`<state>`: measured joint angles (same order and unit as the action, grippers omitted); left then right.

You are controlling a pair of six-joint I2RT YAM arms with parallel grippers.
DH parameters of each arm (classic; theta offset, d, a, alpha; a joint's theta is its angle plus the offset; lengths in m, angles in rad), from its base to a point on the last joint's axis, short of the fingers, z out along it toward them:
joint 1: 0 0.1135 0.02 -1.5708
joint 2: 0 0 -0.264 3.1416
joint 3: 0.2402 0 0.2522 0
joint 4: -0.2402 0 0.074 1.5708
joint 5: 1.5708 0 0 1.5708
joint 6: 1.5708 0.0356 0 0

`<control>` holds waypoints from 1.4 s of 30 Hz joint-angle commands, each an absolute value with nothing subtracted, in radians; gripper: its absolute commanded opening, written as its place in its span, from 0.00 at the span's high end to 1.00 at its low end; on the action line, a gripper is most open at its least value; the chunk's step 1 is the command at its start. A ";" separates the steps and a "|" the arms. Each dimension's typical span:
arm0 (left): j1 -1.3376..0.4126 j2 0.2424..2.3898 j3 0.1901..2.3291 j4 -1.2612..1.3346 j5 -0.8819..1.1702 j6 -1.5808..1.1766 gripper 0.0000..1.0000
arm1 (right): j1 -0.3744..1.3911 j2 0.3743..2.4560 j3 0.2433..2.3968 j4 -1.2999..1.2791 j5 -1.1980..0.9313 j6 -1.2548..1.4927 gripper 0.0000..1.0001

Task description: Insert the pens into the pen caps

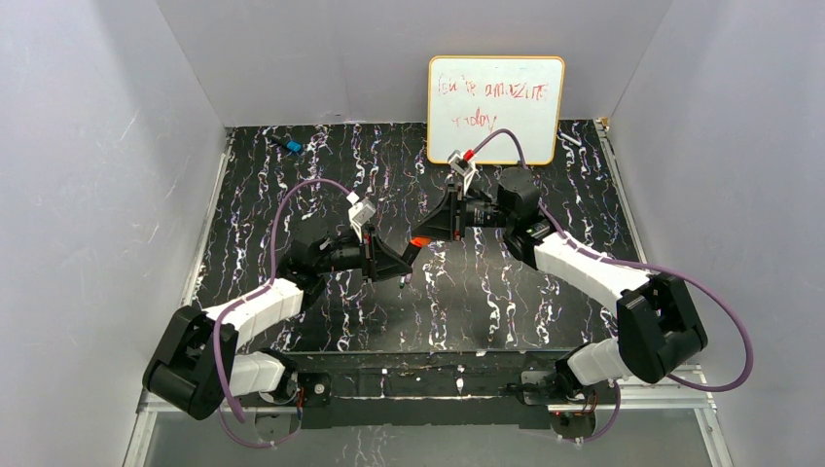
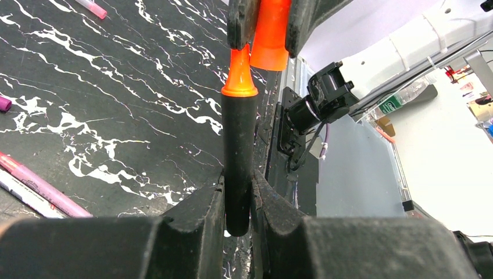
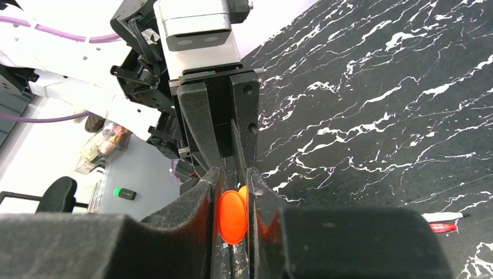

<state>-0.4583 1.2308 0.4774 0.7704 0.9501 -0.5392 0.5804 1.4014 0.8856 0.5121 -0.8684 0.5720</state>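
At the far left of the table (image 1: pixel 243 224), near the back corner, lies a small blue object (image 1: pixel 292 146). In the left wrist view a magenta cap (image 2: pixel 4 103) sits at the left edge on the marbled surface. Nearer the camera, a pink marker (image 2: pixel 43 187) lies touching a thin pale pen (image 2: pixel 20 195), the two side by side. The left gripper (image 2: pixel 238 195) is held above the middle of the table, its jaws pinching the lower barrel of the black marker (image 2: pixel 239 145), which stands upright with its orange collar and tapered neck pointing up. Just right of that neck is the orange cap (image 2: pixel 270 35), mouth facing down and pinched in the jaws of the right gripper (image 3: pixel 232 192), which meets the left gripper head-on. The marker's neck lies alongside the cap's flared rim rather than seated inside it. In the right wrist view the cap's closed round end shows between the jaws. Right of centre, a whiteboard (image 1: pixel 496 107) with red writing leans against the back wall.
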 commanded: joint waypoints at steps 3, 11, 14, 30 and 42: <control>-0.459 1.227 0.483 0.807 0.960 -0.527 1.00 | 0.598 1.400 0.890 0.567 -0.851 0.570 0.99; -0.459 1.218 0.473 0.807 0.959 -0.530 1.00 | 0.598 1.419 0.943 0.552 -0.845 0.550 0.99; -0.459 1.214 0.471 0.807 0.960 -0.534 1.00 | 0.596 1.411 0.941 0.553 -0.816 0.541 0.99; -0.459 1.207 0.465 0.807 0.957 -0.535 1.00 | 0.545 1.388 0.929 0.566 -0.810 0.548 0.99; -0.459 1.212 0.463 0.807 0.956 -0.533 1.00 | 0.564 1.407 0.890 0.627 -0.827 0.600 0.99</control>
